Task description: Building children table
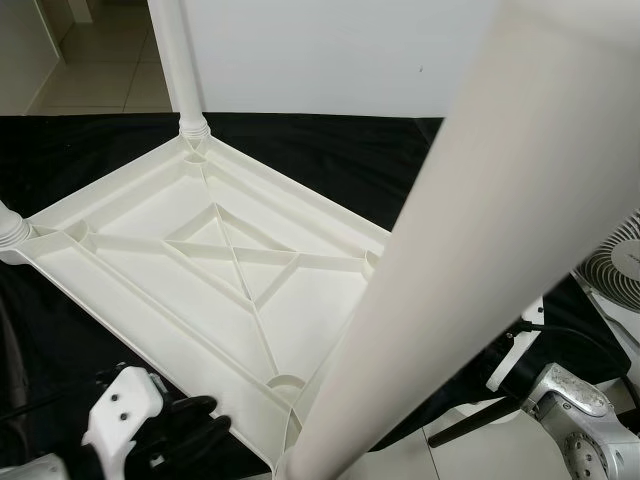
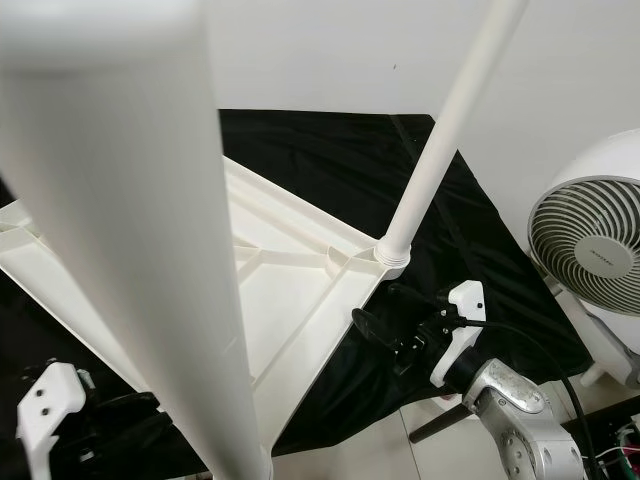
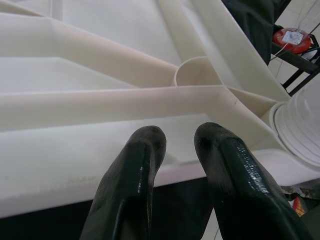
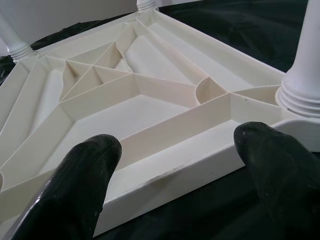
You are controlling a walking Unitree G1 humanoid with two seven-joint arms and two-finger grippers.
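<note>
We see the white children's table (image 1: 200, 270) lying upside down on a black cloth (image 1: 330, 150), its ribbed underside facing up, and we place everything else from it. A leg (image 1: 178, 60) stands screwed into its far corner, another leg (image 2: 445, 130) rises from the corner on our right, and a third leg (image 1: 470, 230) stands at the near corner, so close to the head camera that it blurs across the view. At the table's left corner the base of a fourth leg (image 1: 8, 232) shows. Our left end effector (image 3: 177, 150) sits at the table's near edge, just beside the near leg's socket, its two black fingers narrow with only a slim gap and nothing between them. Our right end effector (image 4: 177, 165) faces the table's right edge next to the right-hand leg, its fingers spread wide and holding nothing. Beyond the table's right side, off the cloth, a white fan (image 2: 590, 240) stands on the tiled floor (image 1: 100, 60).
</note>
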